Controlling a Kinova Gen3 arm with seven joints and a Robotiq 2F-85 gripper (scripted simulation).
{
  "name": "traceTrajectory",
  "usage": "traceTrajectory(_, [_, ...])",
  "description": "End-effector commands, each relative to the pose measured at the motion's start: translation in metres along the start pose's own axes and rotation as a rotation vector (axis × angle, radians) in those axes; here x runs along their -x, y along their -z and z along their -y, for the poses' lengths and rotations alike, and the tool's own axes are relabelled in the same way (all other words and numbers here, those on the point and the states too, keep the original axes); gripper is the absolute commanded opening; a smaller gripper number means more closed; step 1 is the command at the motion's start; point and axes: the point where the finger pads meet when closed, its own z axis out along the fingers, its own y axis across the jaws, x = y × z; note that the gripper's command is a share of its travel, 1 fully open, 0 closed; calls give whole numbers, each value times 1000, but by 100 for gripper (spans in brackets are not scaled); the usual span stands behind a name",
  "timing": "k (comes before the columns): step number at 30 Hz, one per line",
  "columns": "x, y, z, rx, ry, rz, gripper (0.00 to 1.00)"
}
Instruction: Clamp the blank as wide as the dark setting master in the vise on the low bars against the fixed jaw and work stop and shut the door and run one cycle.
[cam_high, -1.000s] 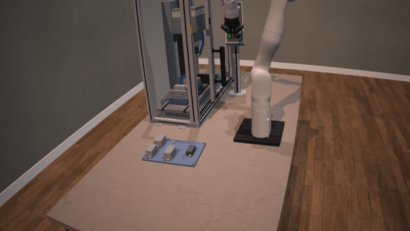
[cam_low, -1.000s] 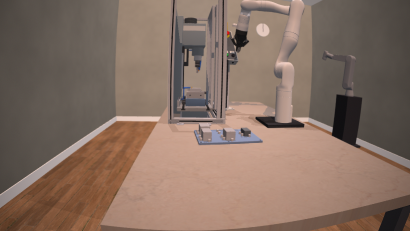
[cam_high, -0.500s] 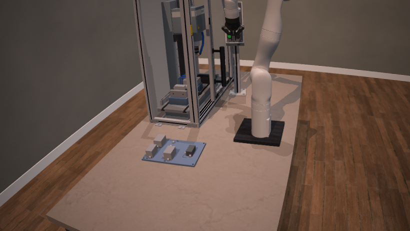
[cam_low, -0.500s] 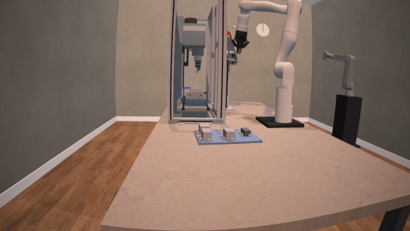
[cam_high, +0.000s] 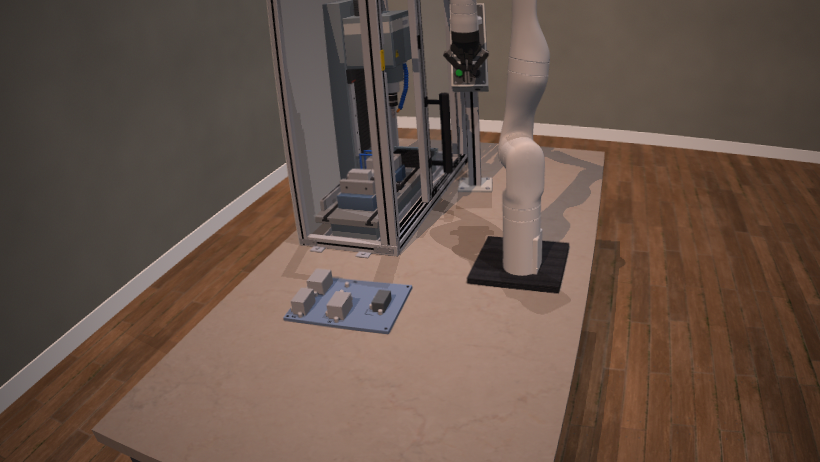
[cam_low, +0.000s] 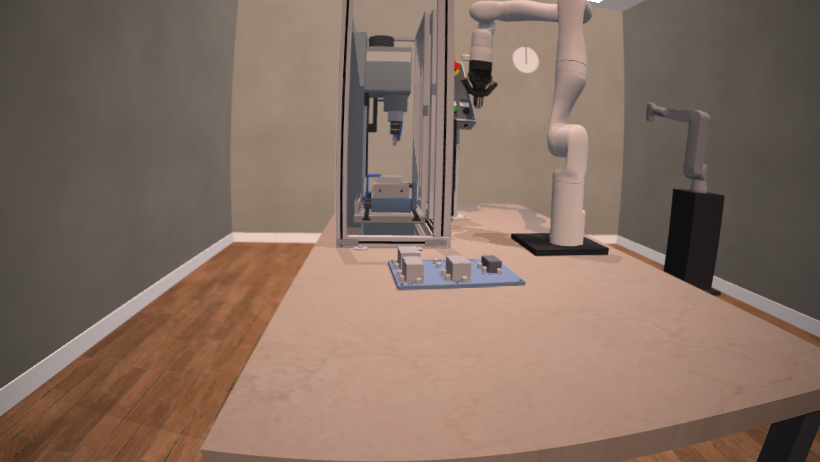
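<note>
Overhead, the black pincer (cam_high: 466, 71), pinched narrow and empty, fronts the round green button (cam_high: 458, 72).

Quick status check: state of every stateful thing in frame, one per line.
gripper: shut, empty, at the control column
green button: unlit; contact unclear
guard door: looks shut
vise: block seated between the jaws
three blanks: upright on the plate
dark master: upright on the plate
amber lamp: not visible
</note>
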Motion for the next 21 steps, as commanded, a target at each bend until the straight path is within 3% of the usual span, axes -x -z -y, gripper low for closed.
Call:
traceTrajectory(1, [0, -2, 0, 8, 1, 126, 10])
traceTrajectory(13, [0, -2, 0, 8, 1, 126, 10])
traceTrajectory(14, [1, -1, 1, -13, 4, 75, 10])
traceTrajectory(18, [-1, -2, -1, 8, 1, 126, 10])
traceTrajectory(21, [-1, -2, -1, 8, 1, 126, 10])
